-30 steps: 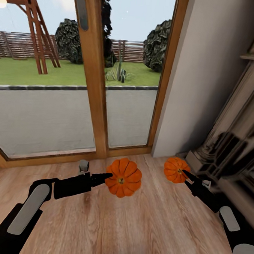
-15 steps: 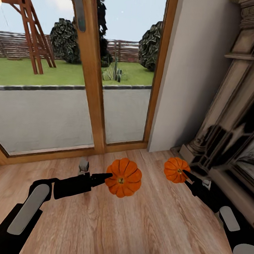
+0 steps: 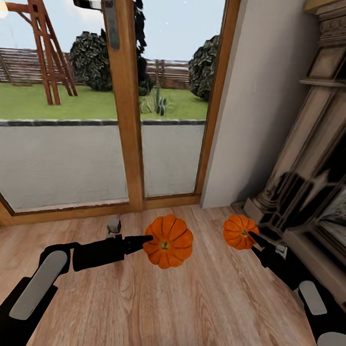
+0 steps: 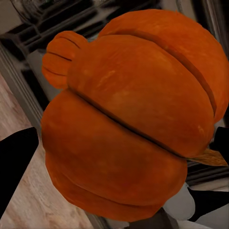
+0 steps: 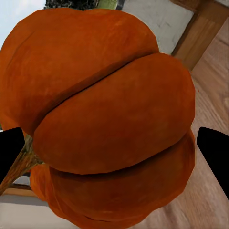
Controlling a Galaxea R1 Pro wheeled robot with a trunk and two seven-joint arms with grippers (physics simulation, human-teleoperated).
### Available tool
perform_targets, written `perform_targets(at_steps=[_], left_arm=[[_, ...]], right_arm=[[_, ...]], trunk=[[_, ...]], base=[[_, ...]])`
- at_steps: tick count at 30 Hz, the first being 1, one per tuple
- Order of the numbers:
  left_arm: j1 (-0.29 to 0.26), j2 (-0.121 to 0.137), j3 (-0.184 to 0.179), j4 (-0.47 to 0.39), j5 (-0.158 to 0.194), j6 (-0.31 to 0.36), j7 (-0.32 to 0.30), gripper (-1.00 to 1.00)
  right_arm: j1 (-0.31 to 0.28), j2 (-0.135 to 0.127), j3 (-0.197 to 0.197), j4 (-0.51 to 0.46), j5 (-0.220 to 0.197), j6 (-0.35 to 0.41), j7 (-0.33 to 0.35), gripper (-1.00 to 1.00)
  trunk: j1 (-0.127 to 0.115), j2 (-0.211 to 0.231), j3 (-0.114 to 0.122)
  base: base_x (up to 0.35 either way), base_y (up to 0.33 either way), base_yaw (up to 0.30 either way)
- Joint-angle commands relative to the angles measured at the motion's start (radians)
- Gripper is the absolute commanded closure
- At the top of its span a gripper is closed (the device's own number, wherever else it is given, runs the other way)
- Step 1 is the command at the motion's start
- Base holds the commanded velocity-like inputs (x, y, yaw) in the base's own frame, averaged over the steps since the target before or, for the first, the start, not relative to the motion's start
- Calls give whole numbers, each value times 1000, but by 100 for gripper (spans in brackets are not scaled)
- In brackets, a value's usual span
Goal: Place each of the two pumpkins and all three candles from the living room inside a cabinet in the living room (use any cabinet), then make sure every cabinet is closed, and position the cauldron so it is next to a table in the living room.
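Both arms carry a pumpkin above the light wood floor. The larger orange ribbed pumpkin (image 3: 168, 242) hangs at the tip of my left gripper (image 3: 147, 239), which is shut on it; up close the same pumpkin (image 4: 129, 119) sits between black fingers (image 4: 14, 167), with the second pumpkin (image 4: 61, 57) behind it. A smaller pumpkin (image 3: 239, 231) is held by my right gripper (image 3: 251, 236), shut on it, and the pumpkin (image 5: 105, 119) bulges between the dark fingertips (image 5: 214, 152). Candles, cabinet, cauldron and table are out of view.
A wood-framed glass door (image 3: 123, 103) to a garden stands straight ahead. A white wall section (image 3: 254, 96) sits right of it, and the carved stone fireplace surround (image 3: 317, 151) runs along the right side. Plank floor (image 3: 175, 306) lies open below the arms.
The whole view has swung slightly to the right, bringing more of the fireplace into sight. Both arms and their pumpkins hold the same pose.
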Motion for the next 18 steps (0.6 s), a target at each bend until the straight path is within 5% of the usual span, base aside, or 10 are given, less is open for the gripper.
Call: perform_targets(at_steps=[1, 18], left_arm=[[-1, 0, 0, 0, -5, 1, -8, 100], [-1, 1, -1, 0, -5, 1, -7, 100]], right_arm=[[-1, 0, -2, 0, -2, 6, 1, 100], [-1, 1, 2, 1, 3, 5, -7, 100]], trunk=[[-1, 0, 3], [-8, 4, 69]], base=[[0, 0, 0], [0, 0, 0]])
